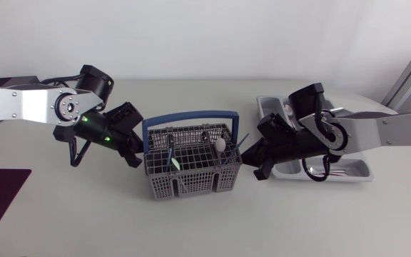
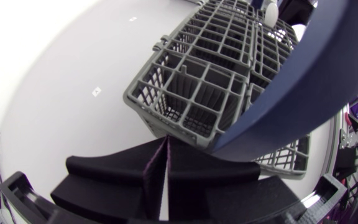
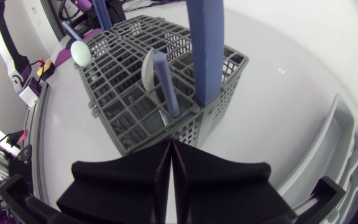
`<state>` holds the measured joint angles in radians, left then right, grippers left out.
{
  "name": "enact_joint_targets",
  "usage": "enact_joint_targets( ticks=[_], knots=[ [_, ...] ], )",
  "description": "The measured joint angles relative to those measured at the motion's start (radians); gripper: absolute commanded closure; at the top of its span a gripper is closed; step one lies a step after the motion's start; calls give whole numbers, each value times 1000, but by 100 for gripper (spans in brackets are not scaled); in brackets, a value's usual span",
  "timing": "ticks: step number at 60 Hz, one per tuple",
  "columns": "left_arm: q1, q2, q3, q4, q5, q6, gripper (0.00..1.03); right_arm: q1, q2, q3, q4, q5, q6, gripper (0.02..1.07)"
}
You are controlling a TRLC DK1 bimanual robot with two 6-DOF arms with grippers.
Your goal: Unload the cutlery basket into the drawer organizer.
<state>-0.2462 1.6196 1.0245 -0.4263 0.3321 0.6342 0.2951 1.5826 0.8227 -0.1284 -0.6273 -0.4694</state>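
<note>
Two robot arms come in from opposite sides of a pale table and meet at a grey plastic cutlery basket [image 1: 191, 171] standing near the middle.

The basket is an upright open grid with a dark blue handle [image 1: 189, 117] arching over it from side to side. Several pieces of cutlery stand in its compartments. One is a piece with a white rounded end [image 1: 220, 144], near the side facing the right arm. Another is a blue-handled utensil [image 3: 165, 84], in a compartment beside the foot of the handle.

The left gripper [image 1: 135, 157] sits just beside the basket's left wall. In the left wrist view its two black fingers [image 2: 123, 168] are pressed flat together, with nothing between them, and the basket corner lies just ahead of their tips.

The right gripper [image 1: 252, 161] is close to the basket's right wall. Its fingers [image 3: 216, 177] are also pressed together and hold nothing.

The drawer organizer [image 1: 354, 171], a silver-grey tray with dividers, lies at the right of the table, partly under the right arm and apart from the basket. What it holds cannot be made out.
</note>
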Motion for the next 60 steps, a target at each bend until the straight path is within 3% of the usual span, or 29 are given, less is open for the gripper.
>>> enact_joint_targets(
  ticks=[16,34,60],
  knots=[
    [-10,81,101,37,0,-32,90,-14,-2,0,-3,14,-3,100],
    [-6,153,129,43,3,-34,90,-14,15,32,27,80,24,100],
    [8,209,179,60,31,-39,90,-43,12,29,51,98,20,100]
  ],
)
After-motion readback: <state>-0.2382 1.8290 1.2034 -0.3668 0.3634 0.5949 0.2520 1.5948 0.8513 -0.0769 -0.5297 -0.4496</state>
